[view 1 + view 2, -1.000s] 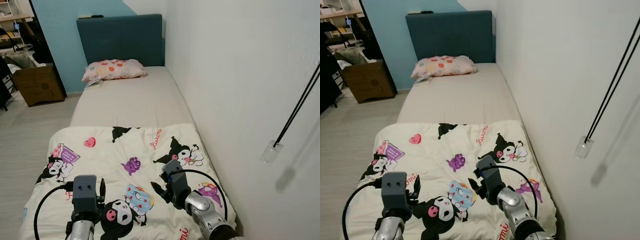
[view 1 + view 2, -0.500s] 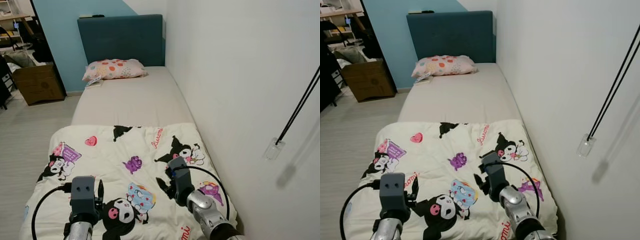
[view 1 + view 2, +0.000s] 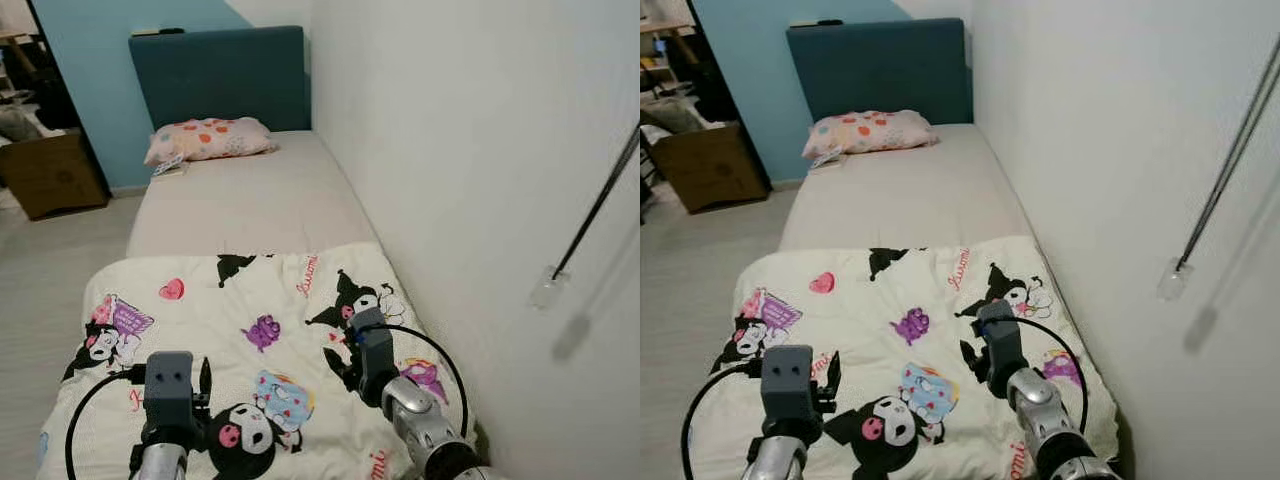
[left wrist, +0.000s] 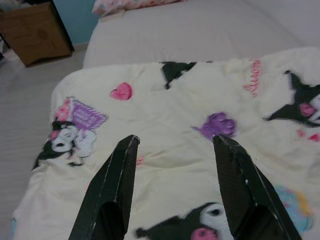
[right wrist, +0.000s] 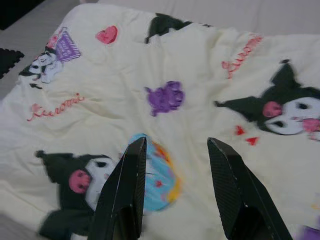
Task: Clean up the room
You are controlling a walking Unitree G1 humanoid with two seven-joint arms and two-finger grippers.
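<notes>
Cream-coloured and busy with cartoon prints, the blanket covers the near half of the bed in the left eye view, its long axis running across the mattress, its far edge facing the teal headboard. Beyond it, bare mattress, then a spotted pillow up at the head, long side across the bed. A brown box stands on the floor to the left.

Right eye view now: the left gripper hovers over the blanket's near left part, the right gripper over its right part, close to the white wall.

Left wrist view: two black fingers spread apart, released, nothing between them, blanket below.

Right wrist view: fingers likewise parted and empty, above a blue patch in the print.
</notes>
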